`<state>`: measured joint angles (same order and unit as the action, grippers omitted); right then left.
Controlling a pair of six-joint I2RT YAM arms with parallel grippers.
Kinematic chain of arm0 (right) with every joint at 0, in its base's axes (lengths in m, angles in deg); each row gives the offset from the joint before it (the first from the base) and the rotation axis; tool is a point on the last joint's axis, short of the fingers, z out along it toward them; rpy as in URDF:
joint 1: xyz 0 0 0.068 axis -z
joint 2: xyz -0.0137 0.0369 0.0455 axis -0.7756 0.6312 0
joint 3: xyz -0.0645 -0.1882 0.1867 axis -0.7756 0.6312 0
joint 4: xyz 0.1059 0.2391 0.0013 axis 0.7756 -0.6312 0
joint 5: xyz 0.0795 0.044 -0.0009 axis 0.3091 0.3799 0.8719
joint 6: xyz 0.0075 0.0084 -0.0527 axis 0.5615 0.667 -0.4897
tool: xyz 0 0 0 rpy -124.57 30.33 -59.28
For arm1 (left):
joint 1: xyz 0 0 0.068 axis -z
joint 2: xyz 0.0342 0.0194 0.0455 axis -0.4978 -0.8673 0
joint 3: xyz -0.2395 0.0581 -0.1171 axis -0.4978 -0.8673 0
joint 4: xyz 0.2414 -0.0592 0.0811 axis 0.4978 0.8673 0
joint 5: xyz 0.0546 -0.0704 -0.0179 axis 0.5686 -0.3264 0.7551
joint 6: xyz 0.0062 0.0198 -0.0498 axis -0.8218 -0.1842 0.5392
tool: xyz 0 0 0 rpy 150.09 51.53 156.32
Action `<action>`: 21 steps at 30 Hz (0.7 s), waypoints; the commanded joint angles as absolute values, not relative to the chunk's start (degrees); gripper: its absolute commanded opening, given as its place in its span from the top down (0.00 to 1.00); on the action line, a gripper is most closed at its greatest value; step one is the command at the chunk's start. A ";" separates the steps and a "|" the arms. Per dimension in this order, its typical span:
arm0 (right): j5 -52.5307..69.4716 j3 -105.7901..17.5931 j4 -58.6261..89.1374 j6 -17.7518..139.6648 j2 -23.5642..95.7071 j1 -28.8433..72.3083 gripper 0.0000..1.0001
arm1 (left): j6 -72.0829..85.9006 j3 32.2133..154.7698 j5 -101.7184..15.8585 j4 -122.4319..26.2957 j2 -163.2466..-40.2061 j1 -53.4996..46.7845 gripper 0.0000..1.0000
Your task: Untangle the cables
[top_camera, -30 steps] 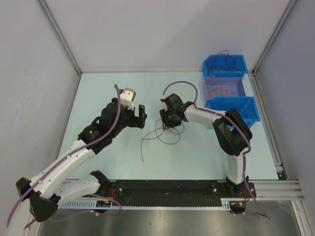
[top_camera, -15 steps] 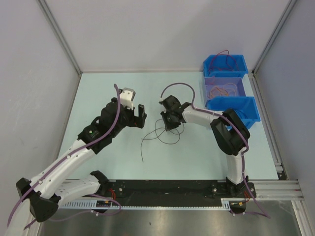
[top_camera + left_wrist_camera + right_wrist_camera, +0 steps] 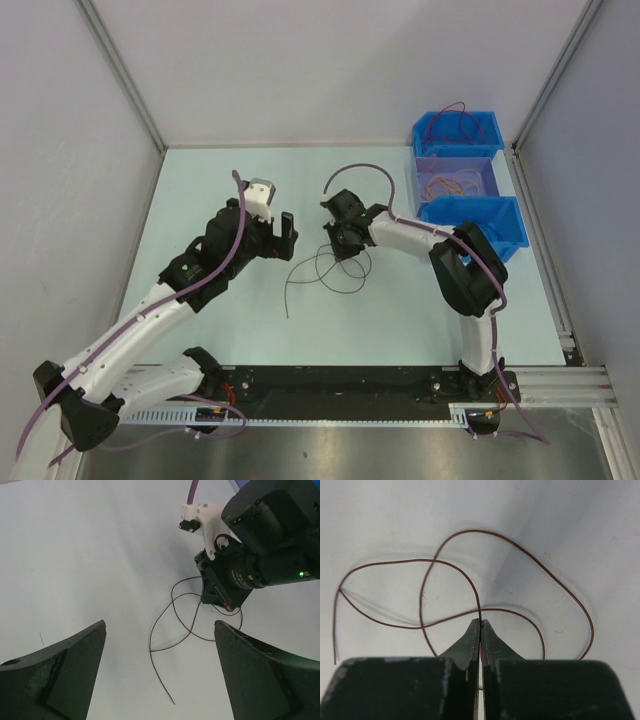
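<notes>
Centrally, the dark red cable [image 3: 475, 530] was laid in loose crossed loops on the counter [image 3: 200, 190], between the arms. One strand was pinched by the right fingers [image 3: 470, 642], pressed fully together. The left fingers [image 3: 60, 665] were held spread wide, near the loops.
</notes>
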<state>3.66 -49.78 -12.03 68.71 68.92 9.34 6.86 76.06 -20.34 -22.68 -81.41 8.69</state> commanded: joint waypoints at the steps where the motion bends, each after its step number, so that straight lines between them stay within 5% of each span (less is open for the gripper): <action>1: 4.34 -54.94 -12.71 70.57 60.31 9.37 1.00 | 7.02 78.01 -21.05 -23.55 -81.34 8.20 0.06; 8: 5.84 -60.75 -11.32 73.30 48.00 10.96 1.00 | 7.46 78.01 -21.13 -23.55 -81.60 8.29 0.06; 21: 13.65 -53.81 4.95 78.31 22.60 12.54 1.00 | 14.40 76.26 -29.65 -28.11 -85.29 8.72 0.08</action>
<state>10.65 -55.92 -1.25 76.45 27.15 12.25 10.55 76.09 -24.45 -23.64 -83.42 8.62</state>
